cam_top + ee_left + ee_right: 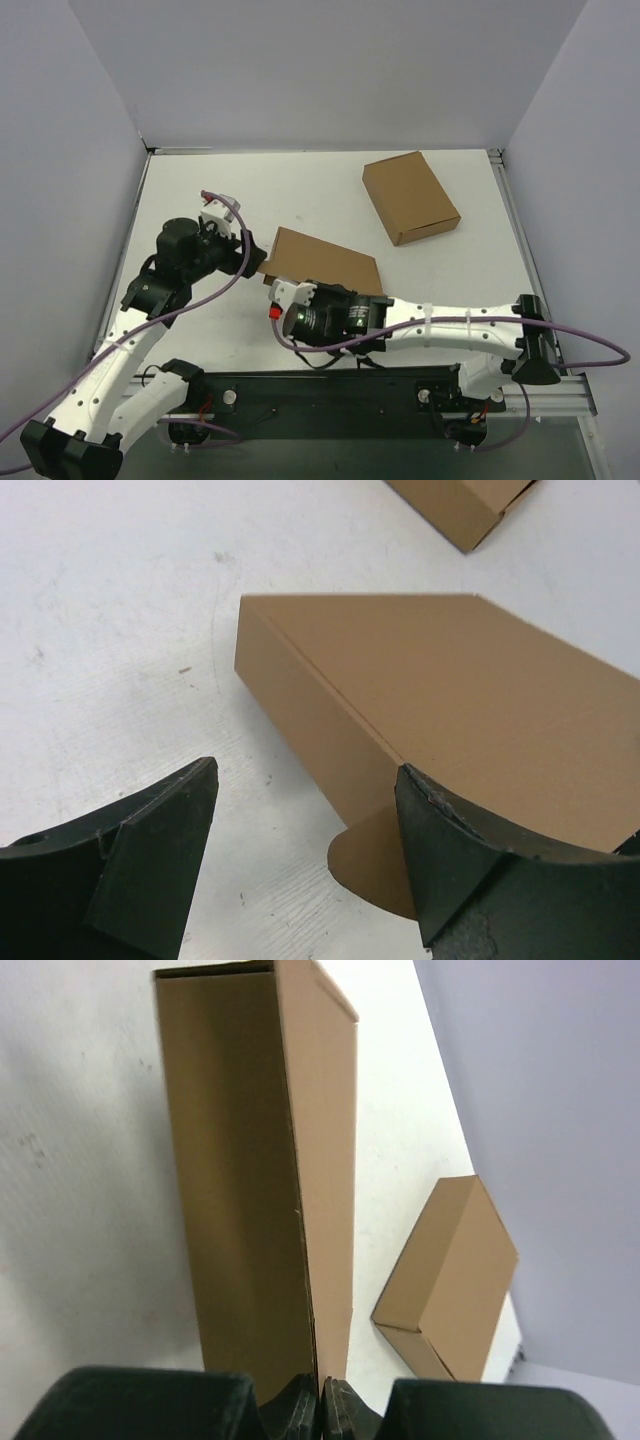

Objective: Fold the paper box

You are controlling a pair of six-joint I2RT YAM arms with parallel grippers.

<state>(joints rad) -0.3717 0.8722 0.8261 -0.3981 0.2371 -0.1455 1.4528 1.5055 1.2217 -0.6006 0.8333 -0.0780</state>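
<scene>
Paper box: plain brown kraft piece [325, 262], partly folded, held up above the white desk [300, 190] at the centre of the overhead view, just above the right arm's wrist.
Paper box, left wrist view: fills the centre and right of the frame [450, 700], with a broad flat top panel, a side wall facing lower left and a crease line running along that wall.
Tab: a rounded flap [370, 865] pokes out from under the box at bottom centre, well above the desk.
Paper box, right wrist view: a long dark panel [240, 1180] runs from bottom centre to the top of the frame, with a narrower, lighter panel folded along its right side.
Right jaws: pressed together at the bottom centre of the right wrist view, pinching the thin cardboard edge where the two panels meet; overhead they sit near the middle of the box's lower edge.
Left jaws: spread wide, holding nothing, at the bottom corners of the left wrist view; the right-hand one overlaps the box's near corner, contact cannot be told.
Carton: a second, tidy closed brown carton [410, 197] lies in the upper right of the overhead view, well apart from the paper box.
</scene>
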